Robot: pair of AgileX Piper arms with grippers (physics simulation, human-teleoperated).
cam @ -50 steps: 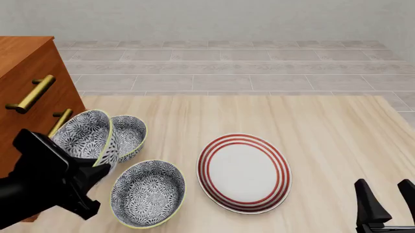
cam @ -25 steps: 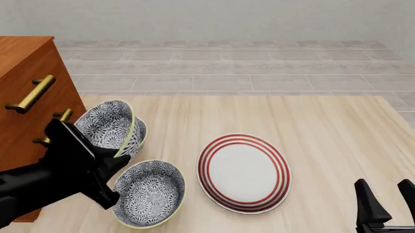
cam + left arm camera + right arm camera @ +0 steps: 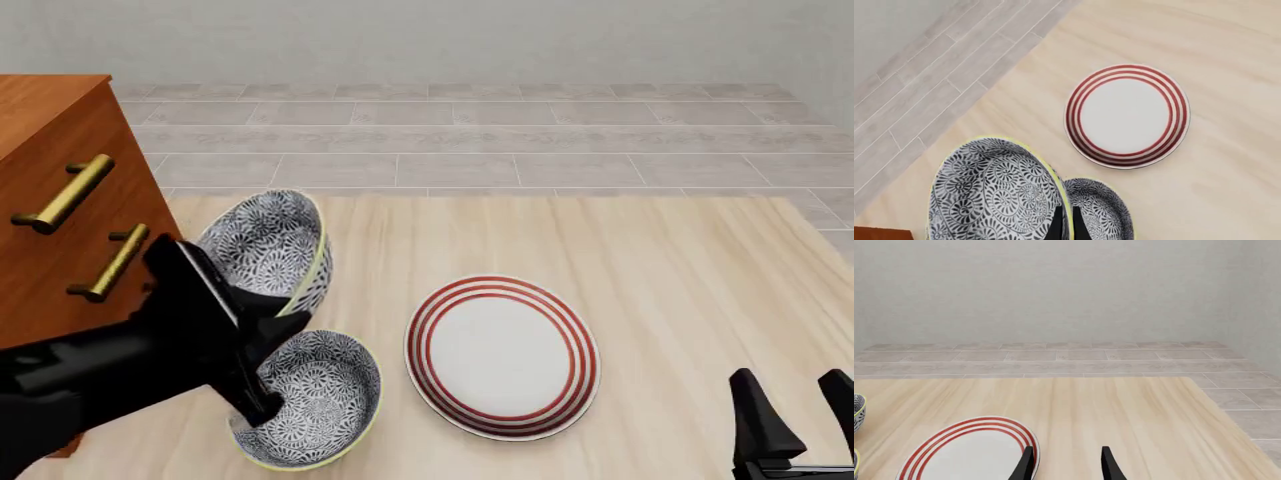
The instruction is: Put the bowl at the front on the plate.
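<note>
Your left fingers (image 3: 1077,231) are pinched on the rim of a held bowl (image 3: 271,243). It has travelled, tilted, from beside the cabinet (image 3: 54,200) rightward toward the plate (image 3: 505,355). The front bowl (image 3: 320,395) lies unmoved on the table (image 3: 694,270), just left of the plate. By my judgement the wrong bowl is lifted. Your right fingers (image 3: 1109,467) stay parted and idle.

bowl (image 3: 274,245): glazed ceramic look, patterned
plate (image 3: 503,357): smooth white, glazed look
table (image 3: 667,280): pale matt wood grain
cabinet (image 3: 54,200): reddish wood, brass-like handles
</note>
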